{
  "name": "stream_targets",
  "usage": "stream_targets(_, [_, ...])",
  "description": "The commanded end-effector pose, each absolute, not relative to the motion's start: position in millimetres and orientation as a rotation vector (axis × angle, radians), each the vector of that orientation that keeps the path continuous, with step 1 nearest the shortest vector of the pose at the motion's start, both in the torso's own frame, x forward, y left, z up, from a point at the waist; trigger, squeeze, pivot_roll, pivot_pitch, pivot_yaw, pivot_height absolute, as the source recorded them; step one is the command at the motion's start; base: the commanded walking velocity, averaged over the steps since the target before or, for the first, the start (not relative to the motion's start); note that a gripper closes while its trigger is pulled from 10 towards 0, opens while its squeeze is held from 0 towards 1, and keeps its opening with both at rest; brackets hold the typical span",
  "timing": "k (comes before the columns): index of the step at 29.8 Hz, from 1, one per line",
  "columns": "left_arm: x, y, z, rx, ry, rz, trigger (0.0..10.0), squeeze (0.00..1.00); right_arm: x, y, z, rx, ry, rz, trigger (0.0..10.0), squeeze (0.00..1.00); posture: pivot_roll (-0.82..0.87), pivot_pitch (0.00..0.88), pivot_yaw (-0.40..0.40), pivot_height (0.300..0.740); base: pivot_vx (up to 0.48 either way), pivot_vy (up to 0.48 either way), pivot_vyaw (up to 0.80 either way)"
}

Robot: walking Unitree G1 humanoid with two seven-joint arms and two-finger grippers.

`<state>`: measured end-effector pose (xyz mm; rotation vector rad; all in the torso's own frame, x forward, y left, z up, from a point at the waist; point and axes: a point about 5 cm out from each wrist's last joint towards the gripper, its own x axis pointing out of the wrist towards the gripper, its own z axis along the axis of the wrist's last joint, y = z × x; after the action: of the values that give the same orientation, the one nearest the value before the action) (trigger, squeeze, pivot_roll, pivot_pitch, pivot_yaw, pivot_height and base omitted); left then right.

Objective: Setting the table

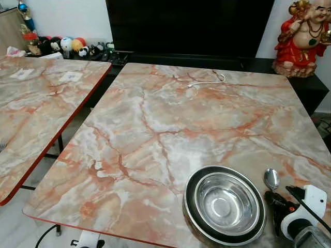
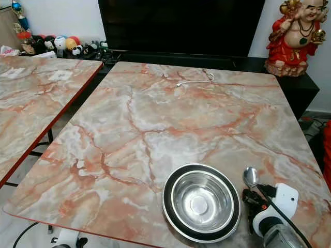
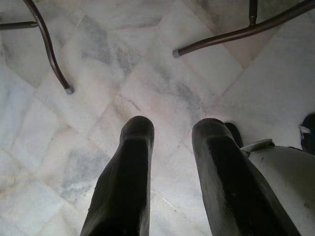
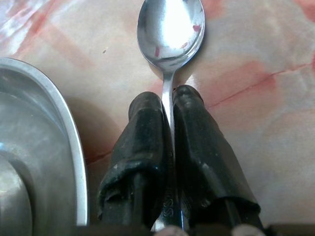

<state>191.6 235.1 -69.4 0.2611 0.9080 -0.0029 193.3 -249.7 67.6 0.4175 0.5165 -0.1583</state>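
A steel bowl (image 1: 223,204) sits inside a dark-rimmed plate (image 1: 193,218) near the front right of the marble table (image 1: 170,124). Just right of it lies a steel spoon (image 1: 271,179), bowl end pointing away from me. My right gripper (image 4: 167,101) is shut on the spoon's handle, low over the tabletop beside the plate; the same right gripper (image 1: 276,199) appears in the eye view. The spoon (image 4: 170,30) faces up. My left gripper (image 3: 172,130) hangs open over the tiled floor, holding nothing.
A second marble table (image 1: 36,103) stands to the left with a gap between. A white cable (image 1: 207,80) lies at the far edge. A dark TV (image 1: 186,26), small toys (image 1: 62,45) and a red statue (image 1: 302,36) stand behind. Metal legs (image 3: 49,46) cross the floor.
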Motion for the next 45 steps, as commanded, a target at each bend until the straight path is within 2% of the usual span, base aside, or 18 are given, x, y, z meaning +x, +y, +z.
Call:
stream_targets(1, [190.6, 239.3, -69.2, 0.273, 0.922, 0.002, 10.0, 0.00, 192.8, -248.2, 71.4, 0.400, 0.516, -0.141, 10.0, 0.00, -0.02, 0.027, 0.000, 0.740, 0.000, 0.000, 0.00])
stream_targets(28, [192.8, 240.0, -67.9, 0.276, 0.917, 0.004, 10.0, 0.00, 185.2, -245.4, 66.6, 0.391, 0.555, -0.141, 10.0, 0.00, -0.02, 0.028, 0.000, 0.740, 0.000, 0.000, 0.00])
stream_targets(30, [192.7, 240.0, -67.9, 0.276, 0.917, 0.003, 10.0, 0.00, 185.4, -244.4, 66.8, 0.392, 0.555, -0.138, 10.0, 0.11, -0.02, 0.027, 0.000, 0.740, 0.000, 0.000, 0.00])
stream_targets(32, [192.7, 239.7, -67.9, 0.275, 0.916, 0.002, 10.0, 0.00, 185.2, -244.5, 66.7, 0.391, 0.556, -0.139, 10.0, 0.54, -0.02, 0.027, 0.000, 0.740, 0.000, 0.000, 0.00])
stream_targets(45, [192.9, 238.7, -68.1, 0.274, 0.916, 0.001, 10.0, 0.00, 184.4, -243.9, 66.7, 0.381, 0.562, -0.140, 10.0, 0.51, -0.02, 0.028, -0.001, 0.740, 0.000, 0.000, 0.00])
